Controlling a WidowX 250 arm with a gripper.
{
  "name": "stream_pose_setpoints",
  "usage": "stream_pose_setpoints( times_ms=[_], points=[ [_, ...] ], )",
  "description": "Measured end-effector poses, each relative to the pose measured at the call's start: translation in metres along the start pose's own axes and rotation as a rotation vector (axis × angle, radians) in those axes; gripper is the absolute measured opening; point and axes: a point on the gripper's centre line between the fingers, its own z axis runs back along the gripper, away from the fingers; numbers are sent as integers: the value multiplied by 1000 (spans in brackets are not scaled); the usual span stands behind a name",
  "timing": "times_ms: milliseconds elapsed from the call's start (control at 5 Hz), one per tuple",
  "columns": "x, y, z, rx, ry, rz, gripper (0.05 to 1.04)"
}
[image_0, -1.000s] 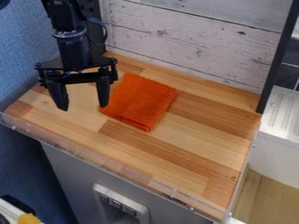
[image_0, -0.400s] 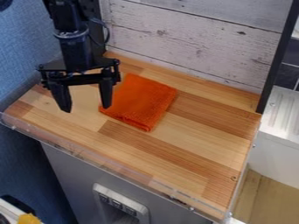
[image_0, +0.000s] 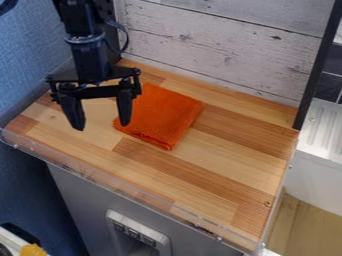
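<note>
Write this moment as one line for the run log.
gripper: open, empty, at left of view | orange cloth: folded, on wooden counter

Reads as a robotics lab station fitted out like a small kitchen corner. Marked as lab by black gripper (image_0: 102, 126) hung over wood-block counter (image_0: 234, 180) and by clear strip (image_0: 87, 172) along the front edge. Made kitchen-like by whitewashed plank panel (image_0: 214, 45) at the back, dark tiles (image_0: 327, 87) at right and, below them, white ribbed surface (image_0: 320, 130) resembling a drainer. Bordered at left by blue textured wall (image_0: 27, 75). Cannot be classed more closely.
</note>
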Motion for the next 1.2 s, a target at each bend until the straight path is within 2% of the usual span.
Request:
stream_pose_setpoints(
  times_ms=[600,1000,1200],
  points=[
    [7,8,10,-37,-61,-5,999],
    [10,16,15,-27,-79,-10,999],
    [15,19,24,-13,-99,-8,999]
  ],
)
